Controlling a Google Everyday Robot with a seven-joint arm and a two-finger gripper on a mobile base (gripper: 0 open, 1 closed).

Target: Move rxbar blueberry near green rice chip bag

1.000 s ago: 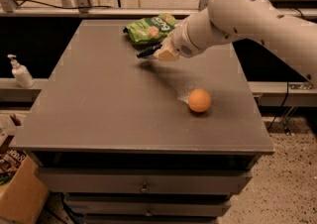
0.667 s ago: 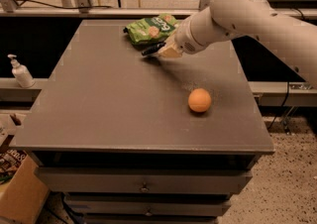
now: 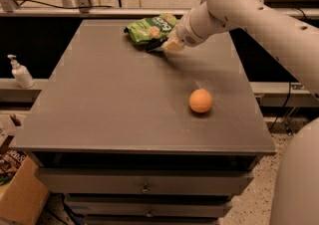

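Note:
The green rice chip bag [image 3: 149, 28] lies crinkled at the back of the grey table [image 3: 109, 94], near the middle. My gripper [image 3: 167, 46] is just at the bag's front right edge, low over the table. It is shut on the rxbar blueberry [image 3: 154, 47], a small dark flat wrapper that sticks out to the left of the beige fingers and reaches the bag's front edge. Most of the bar is hidden by the fingers. My white arm comes in from the upper right.
An orange ball [image 3: 200, 100] sits on the table's right half, nearer the front. A white pump bottle [image 3: 20, 72] stands on a ledge to the left. A cardboard box [image 3: 15, 194] is on the floor at the lower left. Drawers [image 3: 144, 187] are under the tabletop.
My gripper has moved slightly back and right along the bag's front edge, carrying the dark bar with it. The ball and the bag have not moved.

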